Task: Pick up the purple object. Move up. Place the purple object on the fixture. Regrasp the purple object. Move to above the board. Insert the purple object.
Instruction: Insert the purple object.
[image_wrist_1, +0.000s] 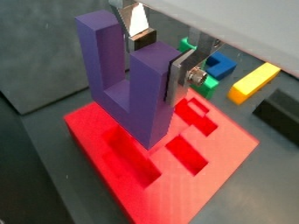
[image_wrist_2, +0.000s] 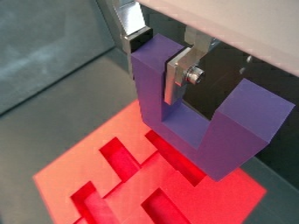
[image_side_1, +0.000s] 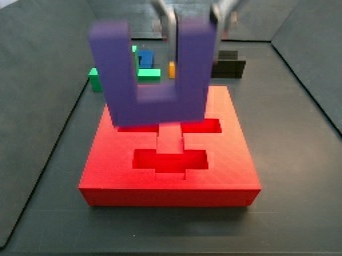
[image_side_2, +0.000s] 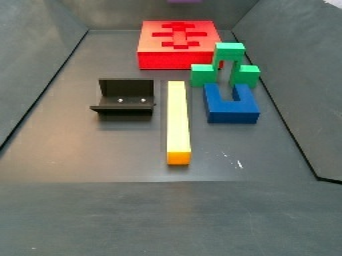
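Gripper (image_wrist_1: 162, 59) fingers, flat silver plates with dark pads, are clamped on one prong of the purple object (image_wrist_1: 126, 79), a smooth plastic U-block held prongs-up above the board (image_wrist_1: 163, 162), a flat red slab with darker recessed cutouts. Pickup and regrasp appear done; only insertion seems left. In a side view, the fixture (image_side_2: 124, 99), a dark bracket, stands empty, well apart.

The gripper (image_wrist_1: 156, 54) has flat silver fingers (image_wrist_2: 179, 74) with dark pads
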